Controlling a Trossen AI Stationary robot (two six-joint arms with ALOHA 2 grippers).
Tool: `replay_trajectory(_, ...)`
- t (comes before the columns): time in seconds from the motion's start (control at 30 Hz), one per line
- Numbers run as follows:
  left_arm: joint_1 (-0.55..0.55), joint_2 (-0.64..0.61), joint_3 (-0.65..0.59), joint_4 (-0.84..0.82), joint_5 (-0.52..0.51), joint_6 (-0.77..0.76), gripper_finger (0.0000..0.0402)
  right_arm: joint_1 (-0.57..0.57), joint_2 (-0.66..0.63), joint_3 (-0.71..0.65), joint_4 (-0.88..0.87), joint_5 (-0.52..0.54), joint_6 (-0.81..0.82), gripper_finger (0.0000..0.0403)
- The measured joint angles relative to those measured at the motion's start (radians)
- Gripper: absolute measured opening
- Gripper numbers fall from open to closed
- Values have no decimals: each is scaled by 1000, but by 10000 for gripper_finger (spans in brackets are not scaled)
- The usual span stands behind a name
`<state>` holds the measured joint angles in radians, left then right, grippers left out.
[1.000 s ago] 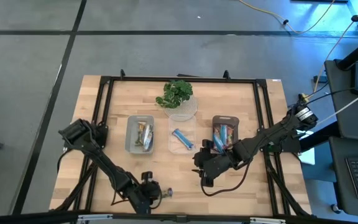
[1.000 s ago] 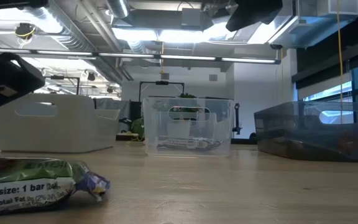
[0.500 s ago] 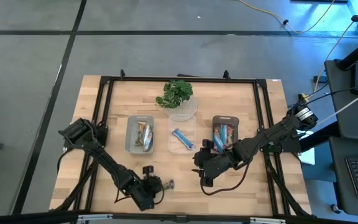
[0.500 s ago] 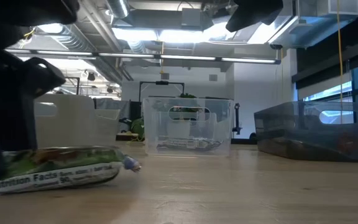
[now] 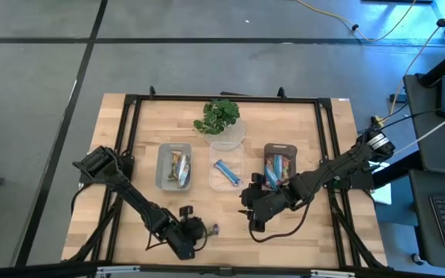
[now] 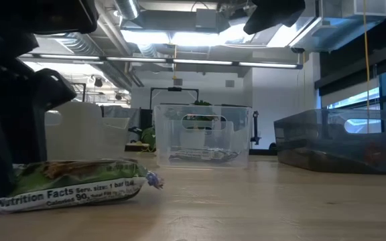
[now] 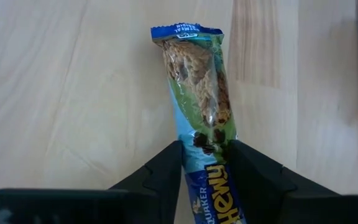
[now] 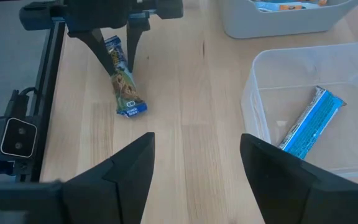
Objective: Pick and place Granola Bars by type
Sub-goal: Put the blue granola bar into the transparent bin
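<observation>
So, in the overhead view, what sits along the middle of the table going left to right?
Grey bin holding bars → clear bin with one blue bar → dark bin holding bars. The left tool with its bar lies nearer the front edge.

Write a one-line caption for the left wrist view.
Left gripper closed on a green-and-blue granola bar lying on the wooden table.

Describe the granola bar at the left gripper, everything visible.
The granola bar is a flat oblong in a shiny green wrapper with blue crimped ends, a clear window showing oats, and nutrition print on its side. It lies flat on the wooden table near the front edge, outside the bins. The left gripper has a finger on each side of the bar's middle, closed against the wrapper.
</observation>
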<state>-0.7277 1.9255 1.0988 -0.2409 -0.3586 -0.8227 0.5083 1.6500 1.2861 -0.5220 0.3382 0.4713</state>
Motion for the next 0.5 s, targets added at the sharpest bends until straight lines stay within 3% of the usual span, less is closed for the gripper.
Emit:
replay_trajectory(0.17,0,0,0,6,5,-12,154,0,0,0,0,0,0,239)
replay_trajectory(0.5,1,-2,0,24,22,-31,252,0,0,0,-6,0,0,239)
